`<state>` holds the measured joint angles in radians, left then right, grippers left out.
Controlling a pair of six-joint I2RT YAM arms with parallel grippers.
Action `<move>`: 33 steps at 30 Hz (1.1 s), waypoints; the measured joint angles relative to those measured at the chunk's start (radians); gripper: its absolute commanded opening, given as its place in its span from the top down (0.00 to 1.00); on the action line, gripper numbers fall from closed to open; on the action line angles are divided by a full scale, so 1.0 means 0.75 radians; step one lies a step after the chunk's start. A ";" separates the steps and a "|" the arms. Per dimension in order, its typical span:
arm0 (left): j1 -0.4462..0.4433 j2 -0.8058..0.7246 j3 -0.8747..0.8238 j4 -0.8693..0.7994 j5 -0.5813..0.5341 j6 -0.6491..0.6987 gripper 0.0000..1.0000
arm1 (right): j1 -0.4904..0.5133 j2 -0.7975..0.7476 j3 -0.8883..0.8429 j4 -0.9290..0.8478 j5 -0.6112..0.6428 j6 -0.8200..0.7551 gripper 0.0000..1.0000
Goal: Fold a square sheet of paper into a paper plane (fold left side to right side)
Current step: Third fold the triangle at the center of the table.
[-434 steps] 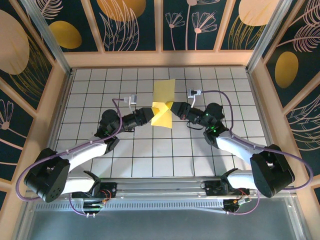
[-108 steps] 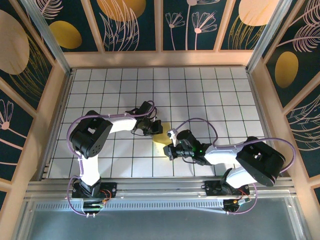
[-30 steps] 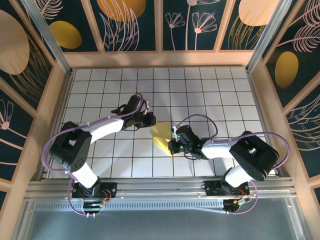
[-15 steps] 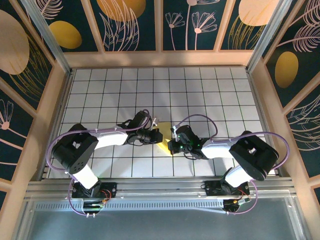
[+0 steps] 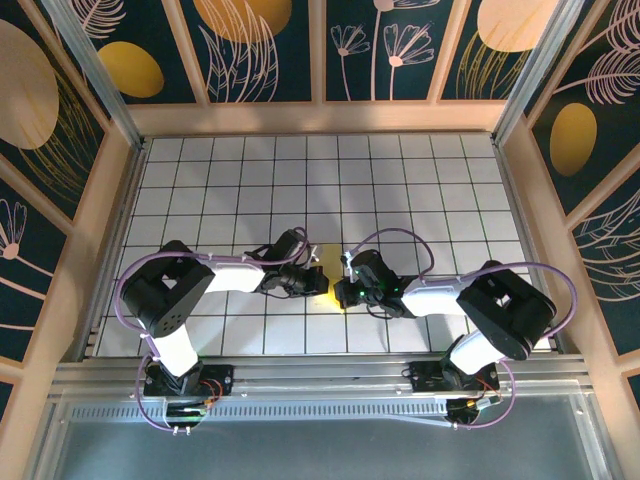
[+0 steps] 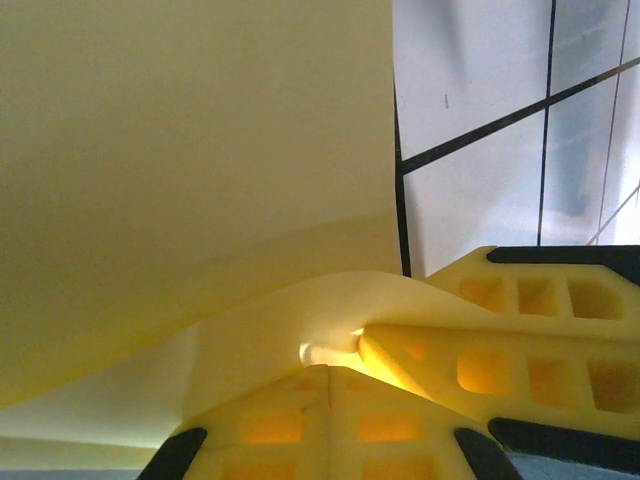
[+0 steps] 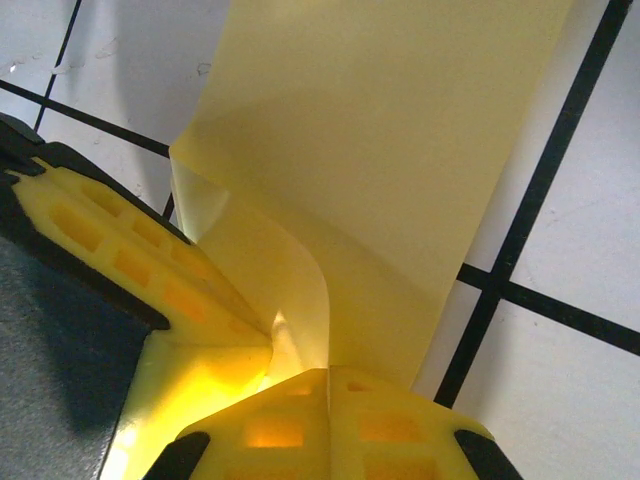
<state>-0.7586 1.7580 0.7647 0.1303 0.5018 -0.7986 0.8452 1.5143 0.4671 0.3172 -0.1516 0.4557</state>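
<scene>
Left tool (image 6: 340, 362) and right tool (image 7: 285, 360) both pinch the yellow paper (image 7: 400, 130).

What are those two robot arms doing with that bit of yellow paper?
The two arms are working a sheet of yellow paper on the gridded table. The left end effector and the right end effector meet almost tip to tip near the front of the table. Both are shut, pinching a curled-up edge of the paper. The sheet is bent and creased, not yet a finished plane.
</scene>
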 measured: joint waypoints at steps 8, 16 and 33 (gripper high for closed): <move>-0.002 -0.002 -0.011 -0.004 -0.030 0.000 0.97 | 0.000 0.008 0.007 0.000 -0.008 0.000 0.99; -0.002 -0.004 -0.019 0.001 -0.040 0.000 0.98 | -0.001 0.010 0.014 -0.007 -0.009 0.006 0.89; -0.002 -0.005 -0.035 0.033 -0.040 -0.020 0.99 | -0.159 -0.317 0.042 -0.214 -0.217 0.140 0.86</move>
<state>-0.7597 1.7546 0.7383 0.1547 0.4717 -0.8139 0.7261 1.2762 0.4988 0.1566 -0.3145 0.5610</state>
